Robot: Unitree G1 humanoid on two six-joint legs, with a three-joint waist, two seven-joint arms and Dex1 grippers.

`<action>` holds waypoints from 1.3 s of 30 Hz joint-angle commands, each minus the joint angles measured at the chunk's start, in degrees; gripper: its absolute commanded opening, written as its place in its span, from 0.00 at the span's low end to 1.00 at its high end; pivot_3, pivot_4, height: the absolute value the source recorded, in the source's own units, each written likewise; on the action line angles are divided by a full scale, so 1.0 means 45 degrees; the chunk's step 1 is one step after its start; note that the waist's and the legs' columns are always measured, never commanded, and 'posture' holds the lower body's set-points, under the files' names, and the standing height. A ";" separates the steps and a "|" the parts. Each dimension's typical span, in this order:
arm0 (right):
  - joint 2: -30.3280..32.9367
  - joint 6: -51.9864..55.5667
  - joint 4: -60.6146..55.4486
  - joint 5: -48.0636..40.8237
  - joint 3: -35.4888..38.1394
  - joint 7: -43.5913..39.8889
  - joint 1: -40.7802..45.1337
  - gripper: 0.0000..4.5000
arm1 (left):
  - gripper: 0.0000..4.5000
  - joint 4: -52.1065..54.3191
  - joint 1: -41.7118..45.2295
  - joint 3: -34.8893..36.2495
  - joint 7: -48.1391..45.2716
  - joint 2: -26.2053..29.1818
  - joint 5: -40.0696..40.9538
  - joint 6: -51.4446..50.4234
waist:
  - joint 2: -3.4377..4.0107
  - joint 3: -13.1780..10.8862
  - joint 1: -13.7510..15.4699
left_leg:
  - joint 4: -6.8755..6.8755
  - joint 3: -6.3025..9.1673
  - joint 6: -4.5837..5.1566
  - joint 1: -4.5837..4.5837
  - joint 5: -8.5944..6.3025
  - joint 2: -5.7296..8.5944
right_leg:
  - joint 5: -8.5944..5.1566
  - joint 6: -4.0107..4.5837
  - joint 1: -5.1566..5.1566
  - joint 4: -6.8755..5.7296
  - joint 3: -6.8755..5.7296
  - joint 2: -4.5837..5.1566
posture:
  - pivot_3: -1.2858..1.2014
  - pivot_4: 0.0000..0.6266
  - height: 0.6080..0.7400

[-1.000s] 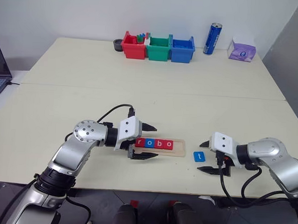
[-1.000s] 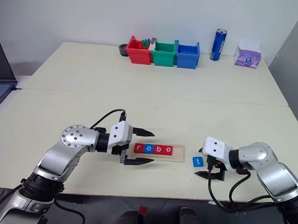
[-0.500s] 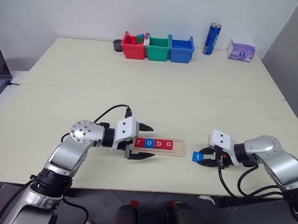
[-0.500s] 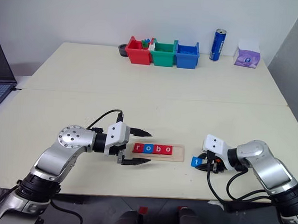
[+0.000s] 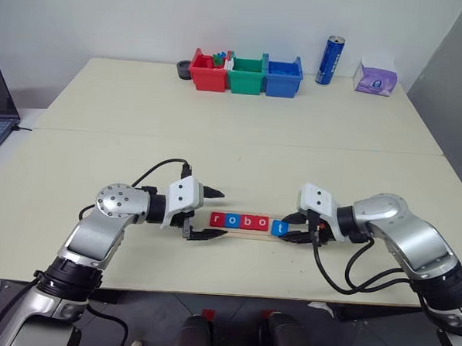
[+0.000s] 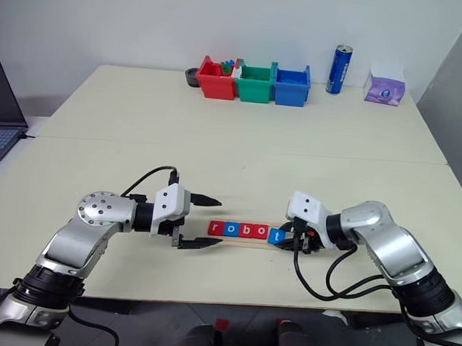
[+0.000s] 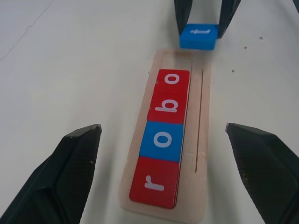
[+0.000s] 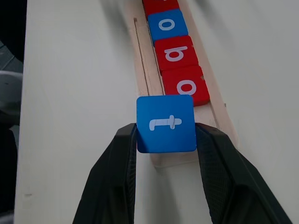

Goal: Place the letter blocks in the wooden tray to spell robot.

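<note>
Your right gripper (image 8: 166,140) has clamped blue t block (image 8: 166,123), lifted it off table (image 5: 217,149), carried it left to right end of wooden tray (image 8: 219,121). Left gripper (image 5: 206,213) drifted slightly left.

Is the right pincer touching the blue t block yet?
Touching. The right wrist view shows the right pincer with its fingers pressed against both side edges of the blue t block, held over the wooden tray.

A pale cream bench (image 5: 217,141) stands against a plain white wall (image 5: 146,13) — a seam crosses its top, and a grey panel (image 5: 461,69) rises at right.
</note>
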State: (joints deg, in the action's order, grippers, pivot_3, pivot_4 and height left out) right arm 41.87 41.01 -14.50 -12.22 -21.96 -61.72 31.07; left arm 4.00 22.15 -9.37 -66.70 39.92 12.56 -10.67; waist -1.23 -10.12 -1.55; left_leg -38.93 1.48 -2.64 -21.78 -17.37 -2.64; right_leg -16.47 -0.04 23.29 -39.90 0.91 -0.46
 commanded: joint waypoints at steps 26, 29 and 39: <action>-0.0448 -0.1349 0.1261 0.1629 -0.0833 -0.0770 0.1133 0.54 | 1.00 0.0920 0.0134 0.0021 0.0321 -0.0246 0.0068 -0.0152 | 0.0001 0.0000 -0.0001 | 0.0001 0.0003 0.0000 -0.0001 0.0000 -0.0002 | 0.0001 0.0002 0.0004 -0.0004 -0.0003 0.0002 | 0.52 0.24 1.00; -0.0502 -0.1281 0.1238 0.1593 -0.0776 -0.0797 0.1180 0.78 | 1.00 0.0868 0.0123 0.0019 0.0318 -0.0253 0.0046 -0.0104 | 0.0001 0.0000 0.0000 | 0.0001 0.0002 0.0000 -0.0002 0.0000 -0.0002 | 0.0001 0.0002 0.0004 -0.0004 -0.0002 0.0002 | 0.52 0.24 1.00; -0.0082 -0.0091 -0.0043 0.0664 0.0678 -0.0594 0.0852 0.95 | 1.00 0.0845 -0.0048 0.0125 0.0299 -0.0165 0.0058 -0.0021 | 0.0002 -0.0001 0.0006 | 0.0001 0.0003 0.0000 -0.0004 0.0000 0.0000 | 0.0001 0.0002 0.0004 -0.0004 -0.0003 0.0007 | 0.52 0.24 1.00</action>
State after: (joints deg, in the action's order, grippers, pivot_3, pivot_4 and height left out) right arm 40.73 39.96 -11.60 -8.07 -21.51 -64.70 34.86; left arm 6.28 21.78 -9.38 -65.59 38.95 12.57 -11.82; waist -1.22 -10.12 -1.52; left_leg -38.92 1.51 -2.64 -21.80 -17.37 -2.64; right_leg -16.46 -0.03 23.31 -39.91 0.88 -0.42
